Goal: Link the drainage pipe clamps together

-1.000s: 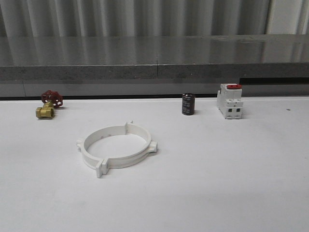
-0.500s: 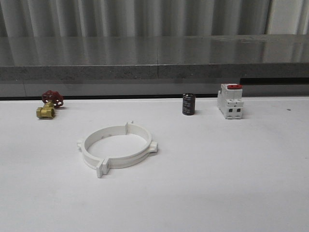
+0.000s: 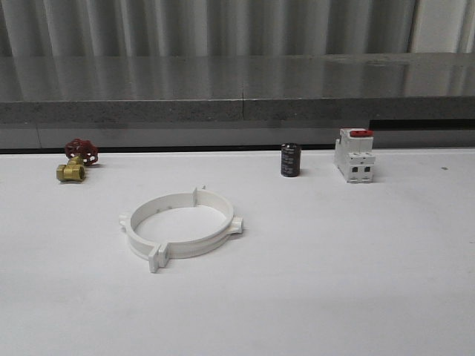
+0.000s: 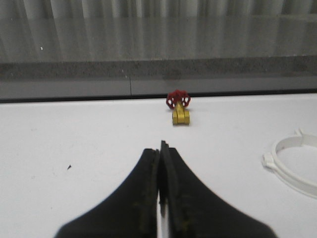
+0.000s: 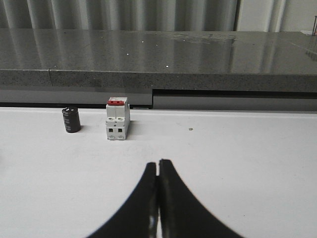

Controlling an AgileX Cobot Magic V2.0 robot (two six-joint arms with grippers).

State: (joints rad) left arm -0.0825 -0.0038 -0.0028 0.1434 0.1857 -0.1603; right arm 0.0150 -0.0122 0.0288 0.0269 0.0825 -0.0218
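The two white drainage pipe clamps lie flat on the white table, left of centre, their tabbed ends meeting so they form one wide ring. Part of that ring also appears at the edge of the left wrist view. My left gripper is shut with nothing between its black fingers, well away from the ring. My right gripper is shut and empty too, over bare table in front of the breaker.
A brass valve with a red handwheel sits at the back left. A black cylinder and a white breaker with a red top stand at the back right. A grey ledge runs behind the table.
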